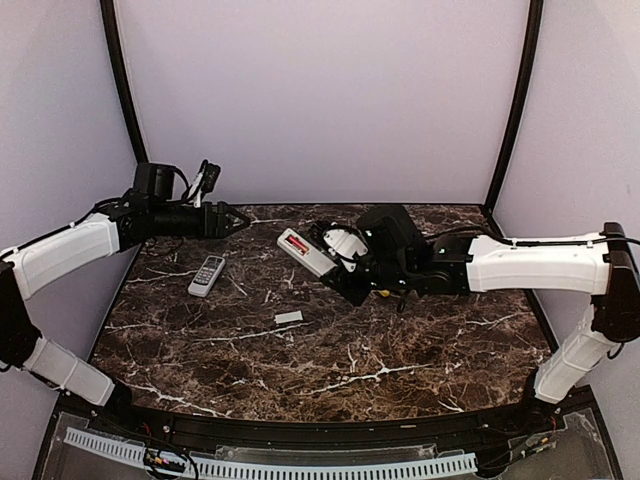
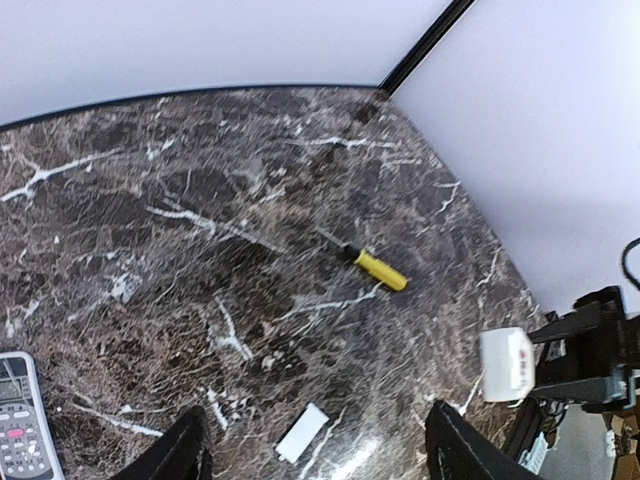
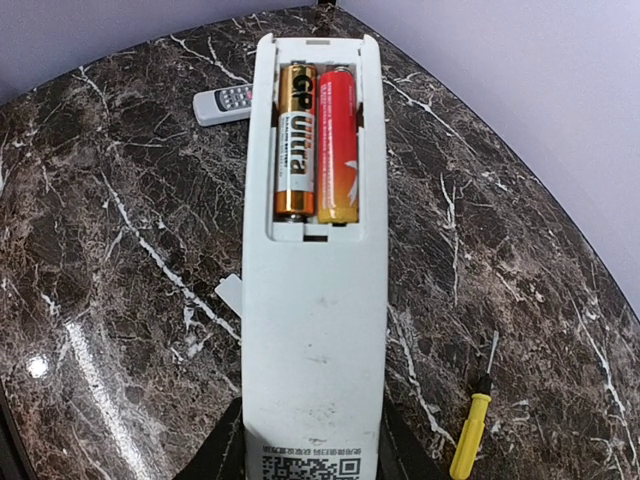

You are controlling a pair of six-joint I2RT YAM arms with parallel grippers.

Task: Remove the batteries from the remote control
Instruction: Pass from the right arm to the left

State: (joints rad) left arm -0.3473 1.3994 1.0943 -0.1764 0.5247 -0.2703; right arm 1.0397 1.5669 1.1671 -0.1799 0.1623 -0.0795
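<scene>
Closest to me is the white remote, clamped lengthwise at its lower end in the right gripper and held off the marble table with its back turned up. The battery bay is uncovered, and both batteries sit in it side by side at the 12 o'clock end of the body: the gold-and-black cell on the left and the red cell touching it on the right. A small flat cover plate lies on the stone at about 8 o'clock from the held remote, and a second, grey remote rests near 11 o'clock. The yellow-handled screwdriver lies at 5 o'clock, just beside the gripper. The left gripper hovers off at 10 o'clock, fingers spread wide with nothing between them. So I'd say the opening is done but the unloading proper hasn't begun: neither cell is out, and both have yet to be pried free and set down.
</scene>
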